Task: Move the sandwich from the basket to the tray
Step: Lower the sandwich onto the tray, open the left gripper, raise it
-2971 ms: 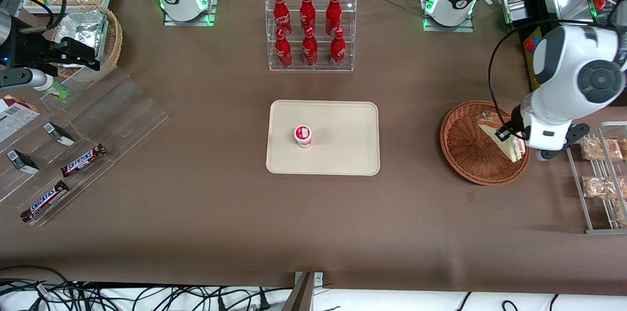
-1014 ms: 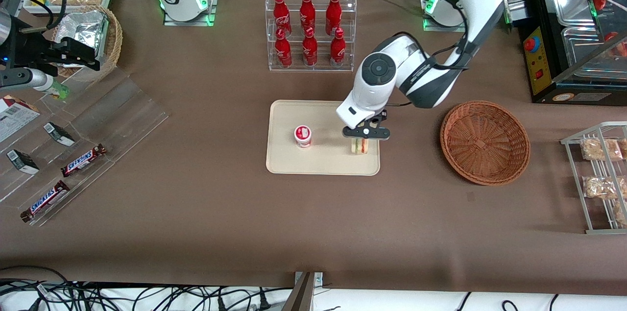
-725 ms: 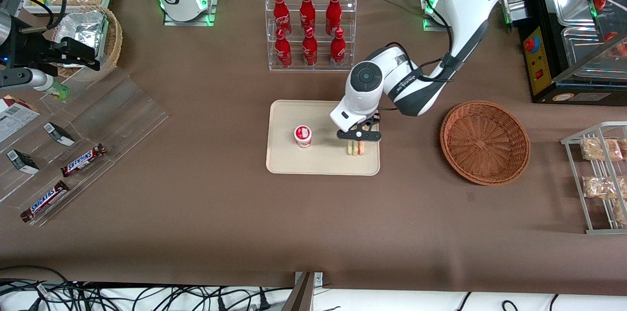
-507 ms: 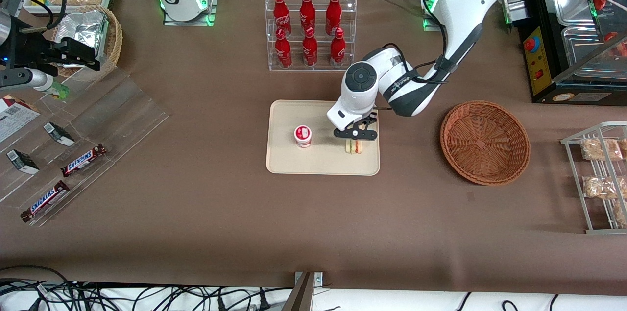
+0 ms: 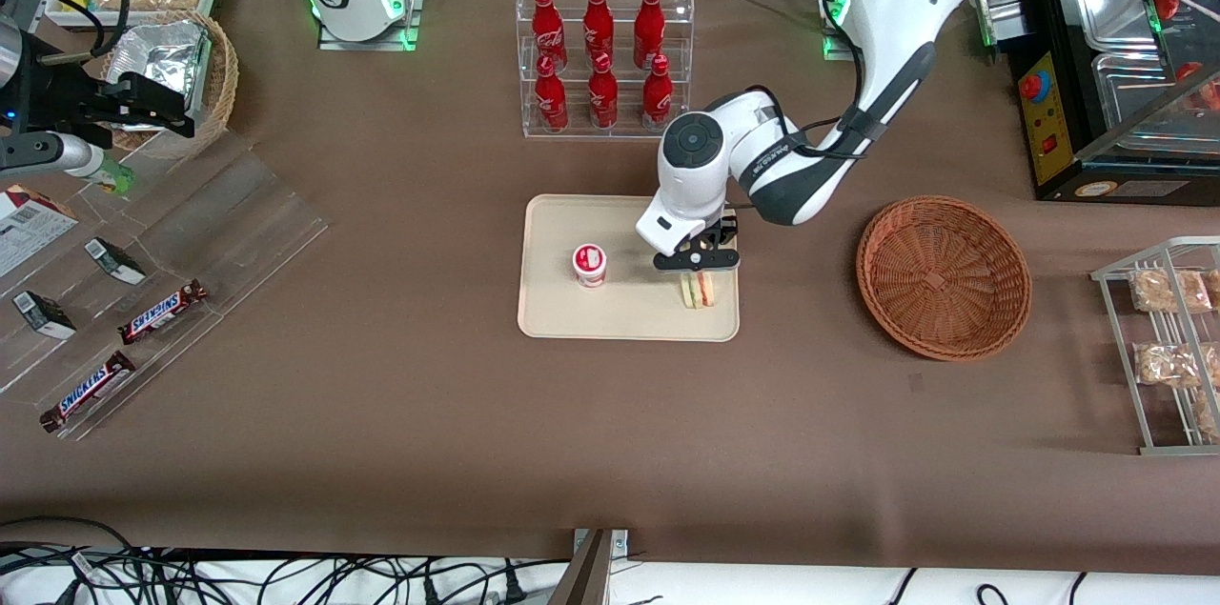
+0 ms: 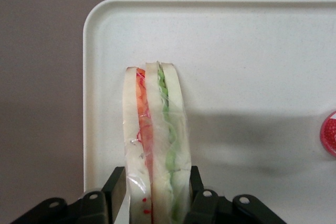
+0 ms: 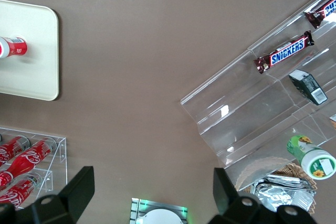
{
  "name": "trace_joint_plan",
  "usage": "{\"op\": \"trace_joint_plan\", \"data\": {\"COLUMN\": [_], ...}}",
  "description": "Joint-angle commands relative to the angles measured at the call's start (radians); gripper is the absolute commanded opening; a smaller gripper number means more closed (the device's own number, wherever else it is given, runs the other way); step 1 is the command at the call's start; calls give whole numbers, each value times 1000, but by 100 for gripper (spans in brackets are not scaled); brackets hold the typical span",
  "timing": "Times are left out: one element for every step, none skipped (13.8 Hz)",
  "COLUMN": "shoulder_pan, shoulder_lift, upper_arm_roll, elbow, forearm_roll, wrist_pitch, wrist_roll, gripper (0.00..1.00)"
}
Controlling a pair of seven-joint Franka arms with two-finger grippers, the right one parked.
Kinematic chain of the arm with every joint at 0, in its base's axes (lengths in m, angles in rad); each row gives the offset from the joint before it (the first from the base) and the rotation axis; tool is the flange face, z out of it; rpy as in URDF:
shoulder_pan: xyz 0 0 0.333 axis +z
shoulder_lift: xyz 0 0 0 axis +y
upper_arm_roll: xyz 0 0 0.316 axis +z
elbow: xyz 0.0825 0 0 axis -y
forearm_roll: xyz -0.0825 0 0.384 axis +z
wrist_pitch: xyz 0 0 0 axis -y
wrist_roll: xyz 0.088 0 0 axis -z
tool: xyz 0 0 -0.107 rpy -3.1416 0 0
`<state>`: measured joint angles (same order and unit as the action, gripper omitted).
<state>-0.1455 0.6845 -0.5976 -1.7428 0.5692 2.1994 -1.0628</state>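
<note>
The sandwich (image 5: pixel 699 292) stands on edge in the cream tray (image 5: pixel 572 319), near the tray's corner closest to the basket and to the front camera. My left gripper (image 5: pixel 697 268) is directly above it, shut on the sandwich. In the left wrist view the wrapped sandwich (image 6: pixel 157 140), with red and green filling, sits between both black fingers (image 6: pixel 116 184) over the tray (image 6: pixel 252 51). The gripper (image 6: pixel 156 183) holds it by its wide end. The reddish-brown wicker basket (image 5: pixel 944 276) lies empty toward the working arm's end of the table.
A small red-lidded cup (image 5: pixel 590 264) stands on the tray beside the sandwich. A clear rack of red bottles (image 5: pixel 600 52) is farther from the front camera than the tray. A wire rack with snack packets (image 5: pixel 1168 338) lies at the working arm's end.
The gripper carried the sandwich from the basket to the tray, then lowered it slightly toward the tray's near corner. The basket is now empty.
</note>
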Motion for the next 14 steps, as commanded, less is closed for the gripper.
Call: {"op": "trace_joint_plan", "data": {"shoulder_pan": [-12,-12,-11,-8,-5,1,4,6,6,6,14,24,27,29], "shoulder_lift": [7,4,-2,-6,-19,-29,-51,-65,-78,-100,-120,-138,-144,-148], "upper_arm_roll": [4,2,-1,-2,-4,-7,-7,-7,-7,-7,-5,-7,-7,-7], "elbow": [22,22,22,23,25,28,28,28,28,28,29,52,86,133], "forearm_roll": [29,29,27,26,17,11,8,-3,-28,-47,-60,-75,-89,-89], "wrist_pitch": [-10,-12,-13,-13,-13,-15,-17,-21,-23,-29,-55,-94,-154,-217], "wrist_roll": [-16,-16,-23,-29,-31,-34,-32,-37,-45,-48,-48,-45,-43,-40], "gripper": [63,74,79,80,83,87,92,100,100,100,100,100,100,100]}}
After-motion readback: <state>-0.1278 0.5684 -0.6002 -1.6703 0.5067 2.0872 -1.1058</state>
